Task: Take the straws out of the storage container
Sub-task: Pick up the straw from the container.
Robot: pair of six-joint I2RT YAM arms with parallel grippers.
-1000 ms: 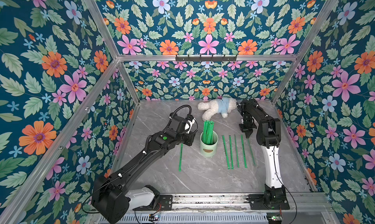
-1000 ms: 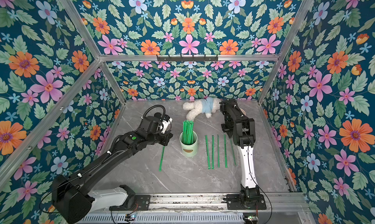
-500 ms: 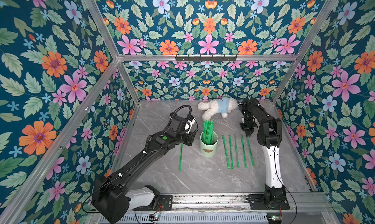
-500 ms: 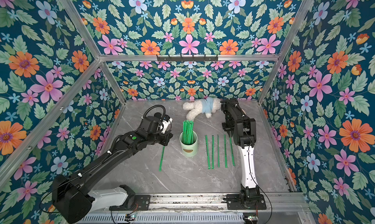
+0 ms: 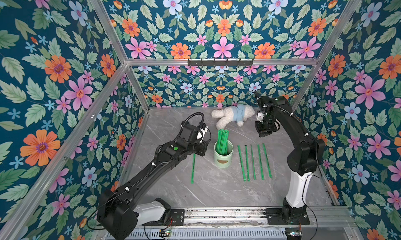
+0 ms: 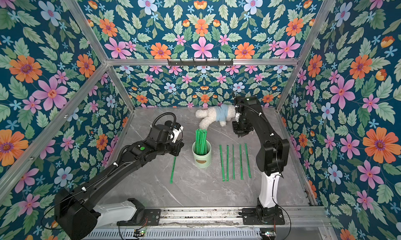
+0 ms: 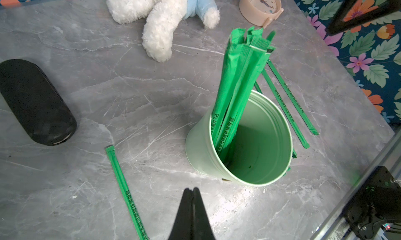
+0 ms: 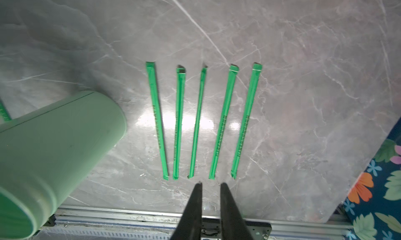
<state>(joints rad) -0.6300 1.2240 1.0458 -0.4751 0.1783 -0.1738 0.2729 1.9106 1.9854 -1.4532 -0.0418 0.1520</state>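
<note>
The storage container point(image 5: 223, 159) is a mint-green cup standing mid-table in both top views point(image 6: 201, 158). A bundle of green straws point(image 5: 222, 139) leans upright inside it, also seen in the left wrist view point(image 7: 238, 76). Several straws point(image 8: 198, 123) lie side by side to its right point(image 5: 252, 160), and one straw point(image 5: 193, 169) lies to its left. My left gripper point(image 7: 192, 190) hovers just left of the cup, shut and empty. My right gripper point(image 8: 210, 184) hangs above the far ends of the lying straws point(image 5: 263, 133), with its jaws a little apart and nothing between them.
A white plush toy point(image 5: 233, 117) in a blue shirt lies at the back. A beige clock point(image 7: 259, 7) stands beside it, and a black oval case point(image 7: 34, 102) lies on the left. A metal rail point(image 5: 217, 215) runs along the front edge, and flowered walls close in the sides.
The right gripper's jaws have parted, and it has drawn well up and slightly back from the far end of the rightmost lying straw. The left arm has not moved.
</note>
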